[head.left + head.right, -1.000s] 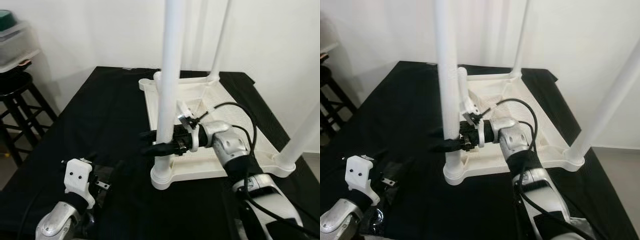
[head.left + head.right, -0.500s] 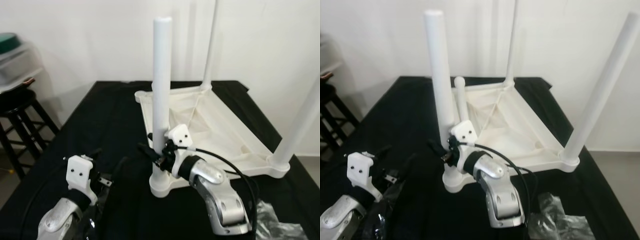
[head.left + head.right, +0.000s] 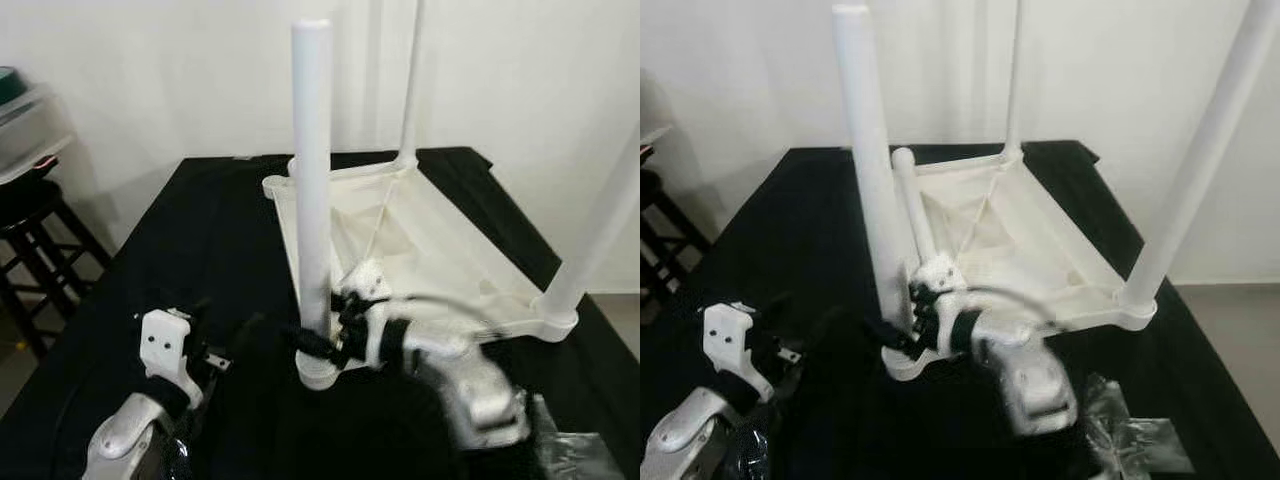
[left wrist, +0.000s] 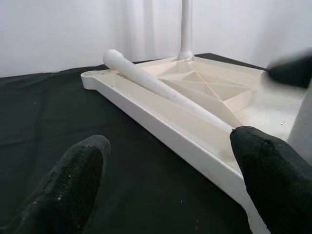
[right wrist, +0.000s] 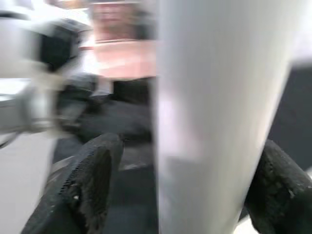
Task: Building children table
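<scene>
Left eye view has my right arm reaching forward and across, forearm low over the black-draped worktop [image 3: 210,210], blurred. My right end effector [image 3: 318,345] sits at the base of the nearest upright white plastic leg [image 3: 312,180] of the overturned white plastic children's table [image 3: 420,240], which lies top-down on the worktop. From the right wrist view, my two black fingers [image 5: 85,183] stand either side of that leg with a gap showing between pad and plastic, so the spread is wide and I grip nothing.

My left arm is bent low at the near left, and my left end effector [image 4: 170,175] is wide apart too, holding nothing, aimed at the table's near rim. A loose white tapered leg [image 4: 161,87] lies inside the upturned tabletop, along its edge. Crinkled clear plastic wrap [image 3: 1135,440] lies on the worktop near my right arm. A dark wooden stool [image 3: 35,240] stands beside the worktop.
</scene>
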Robot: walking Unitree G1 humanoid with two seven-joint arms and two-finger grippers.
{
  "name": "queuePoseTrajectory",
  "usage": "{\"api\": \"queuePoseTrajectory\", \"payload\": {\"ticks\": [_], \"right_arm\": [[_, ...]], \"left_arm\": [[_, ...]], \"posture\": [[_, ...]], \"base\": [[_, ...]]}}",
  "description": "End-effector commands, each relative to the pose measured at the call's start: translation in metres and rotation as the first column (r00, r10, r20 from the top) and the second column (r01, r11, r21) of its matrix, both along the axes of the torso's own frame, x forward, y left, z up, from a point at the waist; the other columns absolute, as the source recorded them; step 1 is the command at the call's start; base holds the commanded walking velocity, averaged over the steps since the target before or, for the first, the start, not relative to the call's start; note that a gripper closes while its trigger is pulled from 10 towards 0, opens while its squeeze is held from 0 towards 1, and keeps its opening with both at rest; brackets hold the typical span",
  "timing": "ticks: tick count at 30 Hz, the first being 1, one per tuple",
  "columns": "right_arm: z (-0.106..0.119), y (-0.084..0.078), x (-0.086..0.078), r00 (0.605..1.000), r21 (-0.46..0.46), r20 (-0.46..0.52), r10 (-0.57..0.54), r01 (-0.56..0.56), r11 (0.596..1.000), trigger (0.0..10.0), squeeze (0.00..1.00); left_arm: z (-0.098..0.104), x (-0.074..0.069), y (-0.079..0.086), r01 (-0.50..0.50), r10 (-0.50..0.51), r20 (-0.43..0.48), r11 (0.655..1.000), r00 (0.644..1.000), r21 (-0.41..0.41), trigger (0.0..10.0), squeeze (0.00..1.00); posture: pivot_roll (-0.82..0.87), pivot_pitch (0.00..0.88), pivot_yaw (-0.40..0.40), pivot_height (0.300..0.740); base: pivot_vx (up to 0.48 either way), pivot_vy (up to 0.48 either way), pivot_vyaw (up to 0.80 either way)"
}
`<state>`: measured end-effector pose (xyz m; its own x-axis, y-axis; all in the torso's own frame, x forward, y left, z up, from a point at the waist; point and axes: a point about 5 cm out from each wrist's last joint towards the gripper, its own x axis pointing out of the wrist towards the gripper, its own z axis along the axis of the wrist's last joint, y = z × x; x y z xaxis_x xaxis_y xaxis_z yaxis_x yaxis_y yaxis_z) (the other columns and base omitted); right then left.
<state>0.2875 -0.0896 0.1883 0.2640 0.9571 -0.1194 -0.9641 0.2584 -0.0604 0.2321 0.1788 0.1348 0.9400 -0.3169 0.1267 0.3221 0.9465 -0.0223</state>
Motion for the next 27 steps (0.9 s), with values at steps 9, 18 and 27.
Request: {"api": "queuePoseTrajectory", "payload": {"ticks": [9, 18, 27], "right_arm": [[0.005, -0.006, 0.031, 0.967, 0.032, -0.076, 0.243, -0.241, 0.97, 10.0, 0.0], [0.004, -0.003, 0.05, 0.94, 0.059, -0.13, 0.316, -0.311, 0.949, 0.0, 0.0], [-0.018, -0.035, 0.034, 0.934, 0.012, -0.198, 0.297, -0.3, 0.954, 0.0, 0.0]], "left_arm": [[-0.004, 0.001, -0.003, -0.01, 0.01, -0.011, 1.0, 1.0, -0.008, 10.0, 0.0], [-0.004, -0.001, -0.004, -0.013, 0.013, -0.01, 1.0, 1.0, -0.005, 10.0, 0.0], [-0.003, -0.002, -0.004, -0.012, 0.012, -0.009, 1.0, 1.0, -0.017, 10.0, 0.0]], "posture": [[-0.02, 0.006, 0.024, 0.74], [-0.01, 0.012, 0.024, 0.74], [-0.02, 0.032, 0.022, 0.74]], "base": [[0.0, 0.0, 0.0], [0.0, 0.0, 0.0], [0.0, 0.0, 0.0]]}}
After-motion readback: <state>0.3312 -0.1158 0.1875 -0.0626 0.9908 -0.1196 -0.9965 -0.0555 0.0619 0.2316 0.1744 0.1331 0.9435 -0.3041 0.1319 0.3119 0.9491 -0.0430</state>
